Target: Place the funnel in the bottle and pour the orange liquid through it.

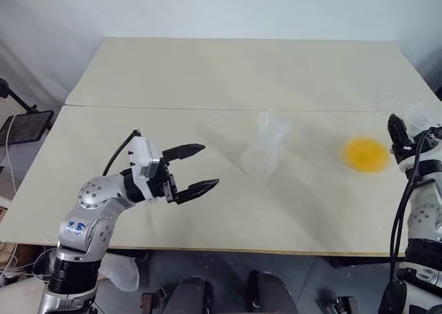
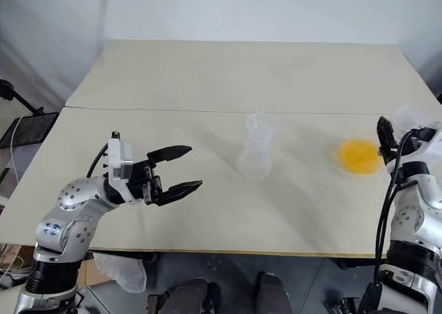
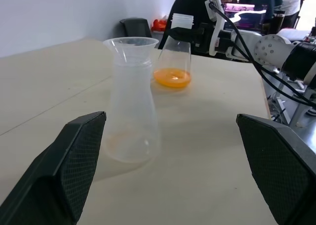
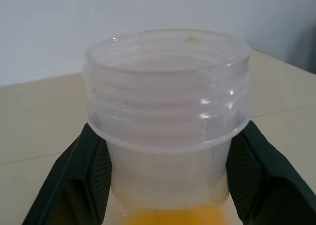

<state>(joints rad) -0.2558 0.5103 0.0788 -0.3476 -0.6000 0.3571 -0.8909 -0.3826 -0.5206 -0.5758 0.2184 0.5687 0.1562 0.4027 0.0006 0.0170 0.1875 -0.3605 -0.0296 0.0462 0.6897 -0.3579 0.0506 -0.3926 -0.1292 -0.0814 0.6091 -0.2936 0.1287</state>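
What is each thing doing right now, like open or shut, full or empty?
Left pincer: open, holding nothing.
Right pincer: shut on the flask's neck.
Flask: upright on the table, mouth open, gripped.
Orange liquid: a shallow pool in the flask's base.
Bottle: upright, almost empty.
Funnel: sitting in the bottle's mouth.

You had the head's two eye views looking forward and down over the whole table [image 1: 207,72], both covering the same scene. The left wrist cam sat low, facing across the tabletop toward the bottle [image 3: 131,101]. The right wrist cam was jammed right up against a flask neck [image 4: 168,111].
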